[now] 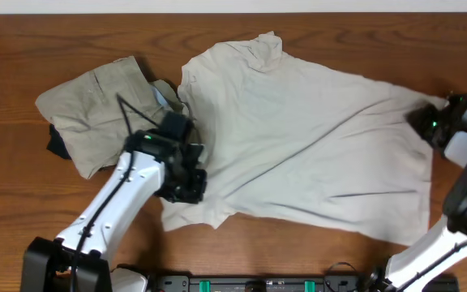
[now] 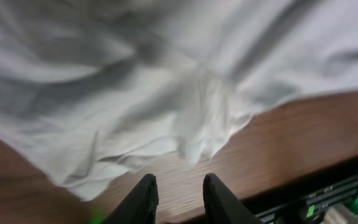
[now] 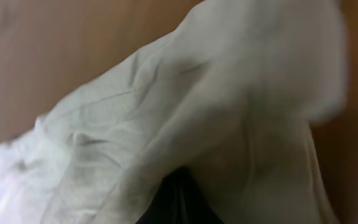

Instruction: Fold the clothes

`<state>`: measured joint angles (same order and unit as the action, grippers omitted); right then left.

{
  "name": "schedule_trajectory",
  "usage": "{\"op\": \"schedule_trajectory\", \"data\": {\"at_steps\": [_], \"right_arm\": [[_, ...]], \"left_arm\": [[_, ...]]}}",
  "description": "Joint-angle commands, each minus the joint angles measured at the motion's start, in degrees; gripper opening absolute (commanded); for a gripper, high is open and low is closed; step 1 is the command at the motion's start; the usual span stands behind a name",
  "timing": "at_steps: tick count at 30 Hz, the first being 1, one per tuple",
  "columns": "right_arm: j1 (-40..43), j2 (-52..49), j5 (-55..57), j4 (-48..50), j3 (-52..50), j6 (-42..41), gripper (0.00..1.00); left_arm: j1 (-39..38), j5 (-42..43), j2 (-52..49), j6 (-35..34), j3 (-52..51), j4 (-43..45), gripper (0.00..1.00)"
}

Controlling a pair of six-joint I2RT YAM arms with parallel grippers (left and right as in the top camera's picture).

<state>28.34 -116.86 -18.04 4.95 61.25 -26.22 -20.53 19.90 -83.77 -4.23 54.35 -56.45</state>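
A large pale cream garment (image 1: pixel 298 138) lies spread and wrinkled across the middle of the wooden table. A khaki-tan garment (image 1: pixel 96 105) sits folded at the left. My left gripper (image 1: pixel 186 182) hovers at the cream garment's lower left corner. In the left wrist view it (image 2: pixel 179 186) is open, with bare wood between its fingers and the cloth's edge (image 2: pixel 166 106) just ahead of the tips. My right gripper (image 1: pixel 422 122) is at the garment's right corner, with creases running out from it. In the right wrist view its jaws (image 3: pixel 179 196) are shut on the cream cloth (image 3: pixel 166 106), which drapes around them.
A dark cloth (image 1: pixel 55 144) peeks out under the khaki garment's left side. A black rail with green parts (image 1: pixel 250 284) runs along the table's front edge, close behind the left gripper. Bare wood (image 1: pixel 23 203) shows at the front left.
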Motion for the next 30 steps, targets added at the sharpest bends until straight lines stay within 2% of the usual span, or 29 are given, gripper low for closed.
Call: {"op": "schedule_trajectory", "data": {"at_steps": [1, 2, 6, 9, 10, 12, 13, 16, 20, 24, 30], "right_arm": [[-0.6, -8.3, 5.6, -1.7, 5.4, -2.1, 0.01], [-0.6, -9.8, 5.1, -2.9, 8.2, -2.1, 0.01], [-0.7, -14.0, 2.9, -10.0, 20.8, -1.9, 0.01], [-0.7, -15.8, -0.5, -16.3, 30.2, 0.7, 0.02], [-0.6, -15.9, -1.9, -18.3, 32.9, 2.2, 0.08], [-0.1, -15.5, -6.5, -22.7, 37.7, 6.1, 0.33], [0.2, -15.2, -8.9, -25.4, 39.9, 7.8, 0.40], [1.7, -12.9, -14.5, -36.0, 45.9, 10.1, 0.50], [3.2, -8.1, -16.8, -48.4, 48.2, 14.5, 0.50], [3.6, -2.4, -10.5, -61.8, 48.2, 18.4, 0.48], [3.6, 1.3, 9.4, -79.6, 47.7, 15.4, 0.57]], "left_arm": [[-2.5, 0.7, 0.4, -0.9, 0.9, 0.8, 0.28], [-3.3, 0.7, 0.4, -1.5, 0.9, 1.3, 0.28], [-4.6, 1.9, 0.4, -2.9, 0.9, 4.2, 0.41], [-4.6, 2.2, 0.4, -3.3, 0.9, 6.4, 0.55], [-4.6, 2.2, 0.4, -3.3, 0.9, 7.0, 0.59], [-4.6, 2.2, 0.4, -3.3, 0.9, 7.8, 0.65], [-4.6, 2.2, 0.4, -3.3, 0.9, 8.2, 0.67], [-4.6, 2.2, 0.4, -3.3, 1.2, 9.6, 0.69], [-4.2, 1.9, 0.4, -3.0, 2.7, 11.7, 0.71], [-2.2, 1.9, 0.4, -1.3, 5.3, 13.5, 0.80], [2.0, 1.9, 0.4, -0.5, 8.9, 13.7, 0.85]]}}
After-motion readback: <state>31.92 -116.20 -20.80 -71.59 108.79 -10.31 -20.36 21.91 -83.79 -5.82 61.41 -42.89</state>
